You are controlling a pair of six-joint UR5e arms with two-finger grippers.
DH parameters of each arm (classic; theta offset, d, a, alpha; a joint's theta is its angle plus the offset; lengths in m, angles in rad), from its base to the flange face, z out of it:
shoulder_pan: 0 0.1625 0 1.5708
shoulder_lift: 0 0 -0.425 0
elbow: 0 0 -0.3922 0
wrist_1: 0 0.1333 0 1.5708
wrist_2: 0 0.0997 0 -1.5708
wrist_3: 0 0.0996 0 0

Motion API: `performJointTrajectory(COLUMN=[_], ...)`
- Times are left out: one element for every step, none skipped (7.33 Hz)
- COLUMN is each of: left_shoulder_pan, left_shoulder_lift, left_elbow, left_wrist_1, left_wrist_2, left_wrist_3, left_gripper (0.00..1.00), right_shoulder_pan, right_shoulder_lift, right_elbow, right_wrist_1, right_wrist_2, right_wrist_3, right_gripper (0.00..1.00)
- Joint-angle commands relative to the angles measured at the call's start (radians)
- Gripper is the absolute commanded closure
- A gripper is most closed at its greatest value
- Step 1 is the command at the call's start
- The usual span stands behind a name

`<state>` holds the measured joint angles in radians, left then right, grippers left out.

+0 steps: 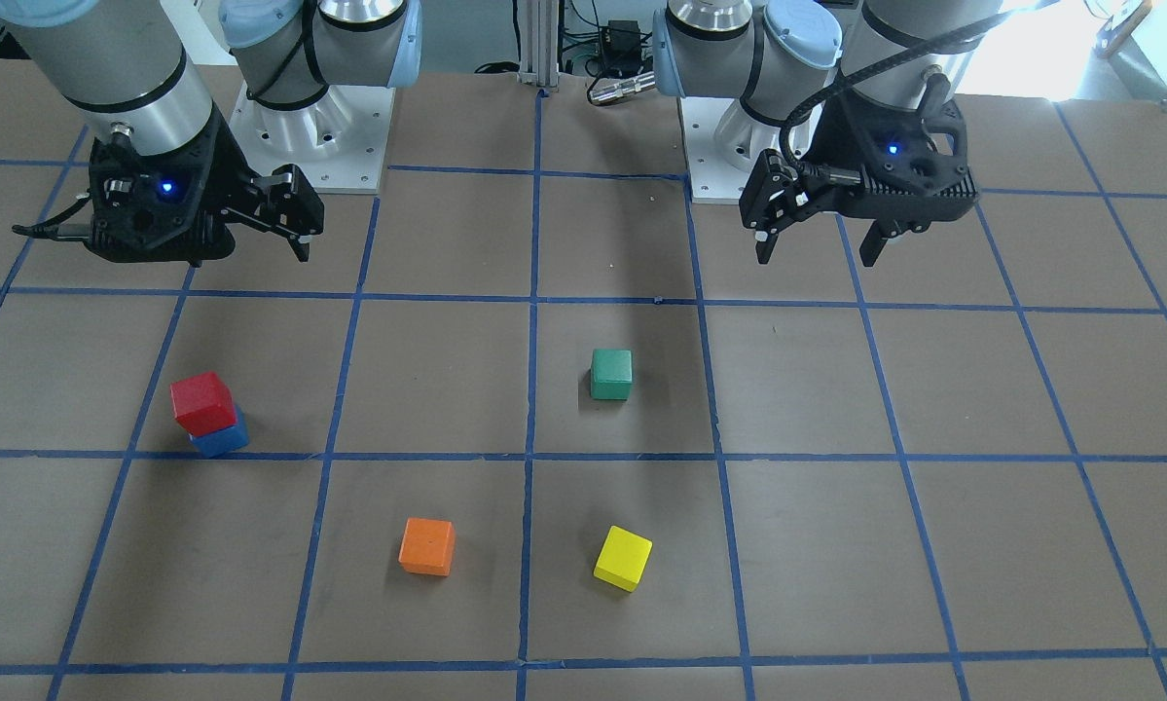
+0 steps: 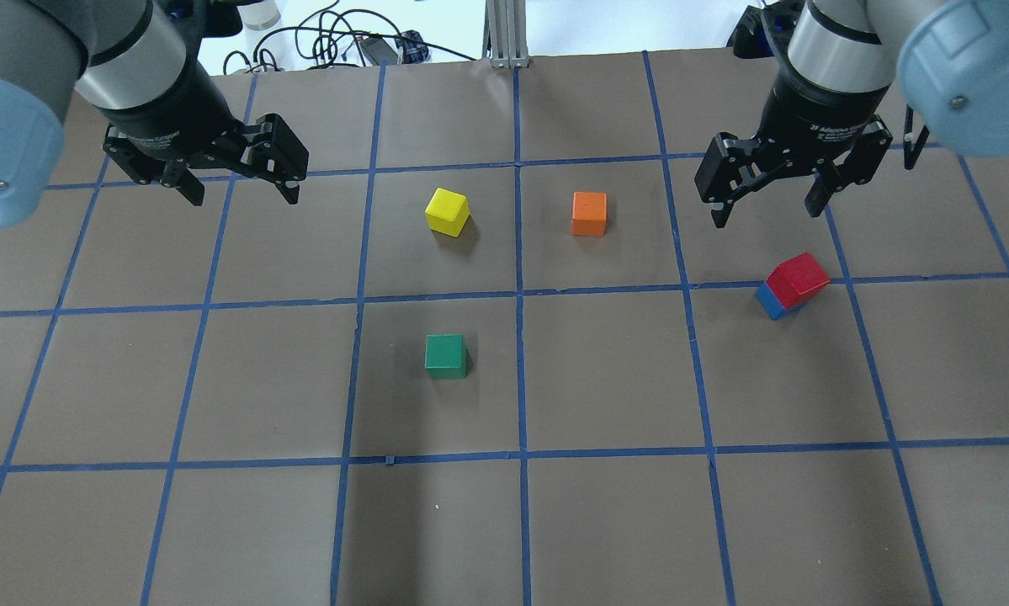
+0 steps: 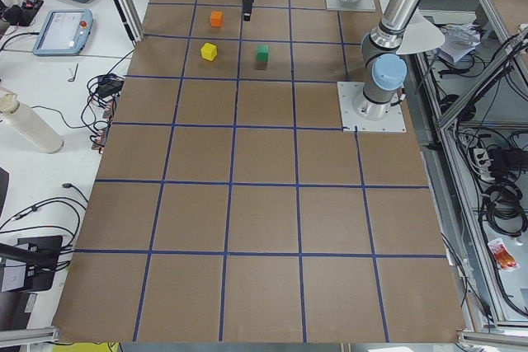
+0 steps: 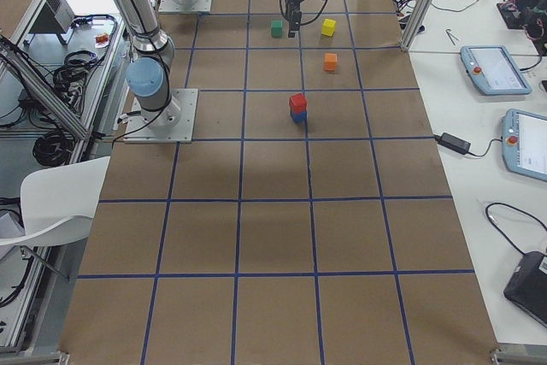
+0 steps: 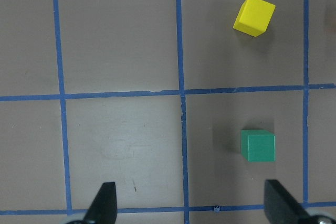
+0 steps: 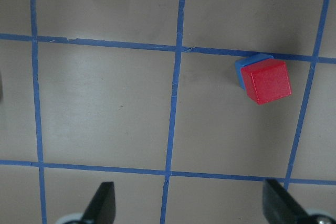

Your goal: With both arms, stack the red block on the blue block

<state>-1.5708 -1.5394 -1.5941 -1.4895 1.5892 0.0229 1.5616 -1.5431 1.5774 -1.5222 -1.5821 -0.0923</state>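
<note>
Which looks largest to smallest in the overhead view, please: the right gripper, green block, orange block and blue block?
1. The right gripper, clearly largest.
2. The green block and orange block: about alike, so unranked.
3. The blue block: smallest, only a sliver shows under the red block.

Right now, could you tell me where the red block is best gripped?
Come straight down from above and pinch two opposite side faces of the red block, wrist turned to match its skew to the grid; it rests atop the blue block, sides free.
</note>
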Motion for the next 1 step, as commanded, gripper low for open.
performJointTrajectory(left_shoulder_pan=[0.0], left_shoulder_lift=[-0.001], left_elbow=[0.0], left_wrist_1=[0.0], left_wrist_2=[0.0], left_wrist_3=[0.0], left_gripper=[0.0], right_shoulder_pan=[0.0], right_shoulder_lift=[-0.002], right_elbow=[-0.002], right_wrist_1=[-0.004], right_wrist_2=[-0.004], right_wrist_3=[0.0], right_gripper=[0.0])
